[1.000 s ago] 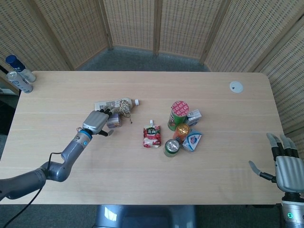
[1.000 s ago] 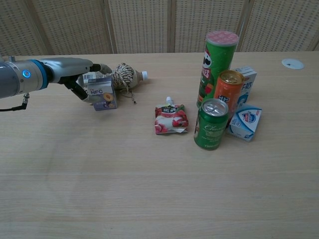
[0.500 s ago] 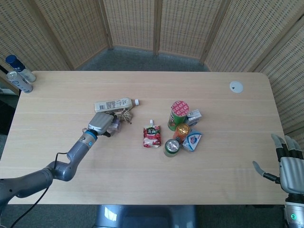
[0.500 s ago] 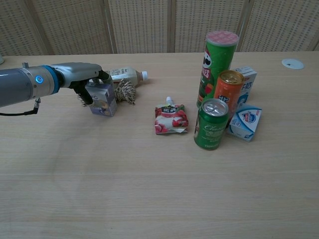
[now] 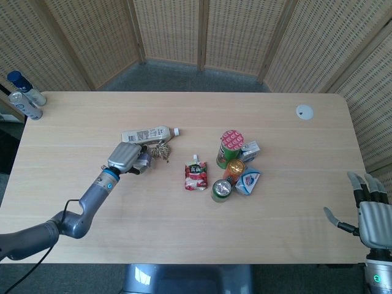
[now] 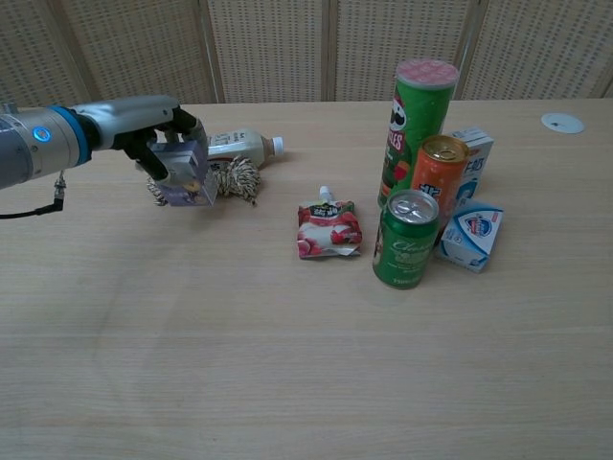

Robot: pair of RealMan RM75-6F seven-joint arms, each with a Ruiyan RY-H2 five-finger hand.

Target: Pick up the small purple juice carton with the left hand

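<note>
While the left hand [image 6: 153, 129] wraps its fingers around the small purple juice carton [image 6: 187, 175], the carton hangs tilted just above the bench [image 6: 287, 364], beside the twine ball [image 6: 236, 178] and in front of the lying bottle [image 6: 239, 146]. Far from the twine ball, the right hand [image 5: 369, 214] holds nothing, fingers spread, over the bench's right front corner.

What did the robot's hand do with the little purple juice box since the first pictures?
The left hand closed around the small purple juice carton and lifted it off the wooden table, tilting it. The twine ball, red pouch, cans and right hand stayed put.
</note>
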